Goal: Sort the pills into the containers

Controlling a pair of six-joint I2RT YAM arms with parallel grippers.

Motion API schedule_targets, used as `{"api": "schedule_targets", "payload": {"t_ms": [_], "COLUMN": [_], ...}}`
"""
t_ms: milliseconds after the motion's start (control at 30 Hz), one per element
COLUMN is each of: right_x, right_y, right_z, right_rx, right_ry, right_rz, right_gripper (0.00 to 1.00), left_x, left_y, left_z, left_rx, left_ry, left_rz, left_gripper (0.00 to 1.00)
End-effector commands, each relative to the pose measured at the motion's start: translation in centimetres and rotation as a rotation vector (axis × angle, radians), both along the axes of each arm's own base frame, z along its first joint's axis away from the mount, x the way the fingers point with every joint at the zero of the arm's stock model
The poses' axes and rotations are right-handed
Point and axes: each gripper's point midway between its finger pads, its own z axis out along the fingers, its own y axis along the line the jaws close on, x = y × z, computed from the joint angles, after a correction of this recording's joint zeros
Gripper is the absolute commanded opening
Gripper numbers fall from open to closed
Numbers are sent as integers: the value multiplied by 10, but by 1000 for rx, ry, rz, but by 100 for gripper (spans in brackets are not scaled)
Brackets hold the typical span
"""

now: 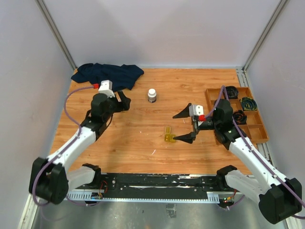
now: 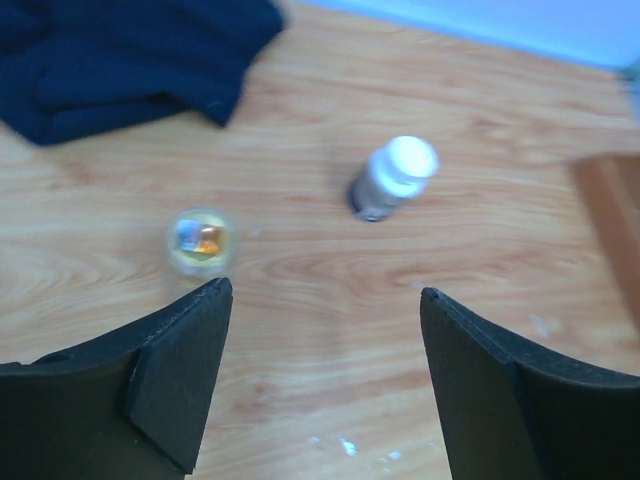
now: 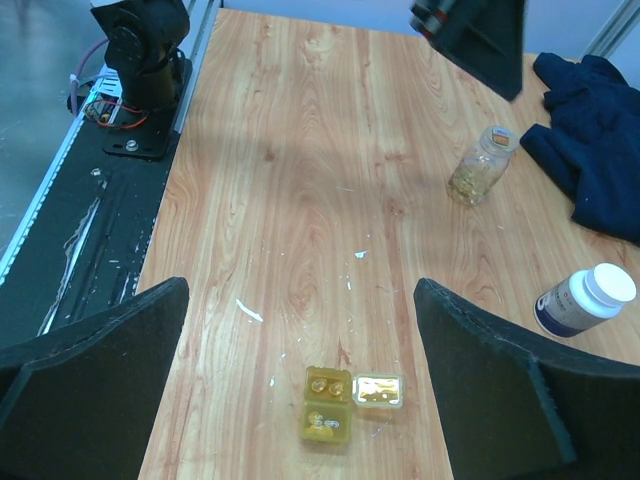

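The yellow squarish case (image 3: 328,420) lies on the table with its lid (image 3: 379,390) flipped open and pills in its compartments. It also shows in the top view (image 1: 168,136). My right gripper (image 3: 300,290) is open and empty, hovering just short of the case (image 1: 184,126). The amber-tinted vial (image 2: 200,240) stands upright with pills inside, just beyond my left gripper's left fingertip (image 2: 215,295). It also shows in the right wrist view (image 3: 478,167). My left gripper (image 2: 322,295) is open and empty (image 1: 125,101); in the top view it hides the vial.
A white-capped bottle (image 1: 152,95) stands at mid table, right of the vial (image 2: 392,178). A dark blue cloth (image 1: 107,74) lies at the back left. A brown wooden compartment tray (image 1: 257,134) holding dark items sits at the right edge. White flecks dot the wood.
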Motion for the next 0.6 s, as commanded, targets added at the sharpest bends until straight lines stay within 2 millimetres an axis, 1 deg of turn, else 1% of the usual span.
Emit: {"api": "schedule_targets", "payload": {"t_ms": [0,33,133,233,300,367,433,467,533,567], "right_x": [13,15,21,28,32,36,42,49,61,64], "right_y": [-5,-6,-10,-13,-15,-16,-17,-19,-21,-22], "right_z": [3,4,2,-3,-7,-12,-21,-25,-39,-50], "right_rx": [-1,-1,-4,-10,-14,-26,-49,-65,-98,-121], "right_ry": [-9,-6,11,51,86,127,175,205,285,337], "right_rz": [-46,-52,-79,-101,-108,-115,-129,-165,-231,-251], "right_gripper": [97,97,98,99,100,100,99,99,97,96], "left_x": [-44,-57,-92,-123,-136,-141,-142,-141,-137,-133], "left_y": [-48,-58,-96,-130,-144,-150,-152,-153,-154,-154], "left_z": [47,54,63,61,54,47,37,33,21,15], "left_rx": [-134,-156,-144,-123,-148,-202,-249,-270,-297,-306], "left_ry": [-235,-276,-366,-415,-412,-392,-361,-345,-299,-271], "left_rz": [-341,-404,-579,-714,-767,-781,-775,-766,-739,-717], "left_gripper": [79,79,78,78,77,77,75,73,70,70]}}
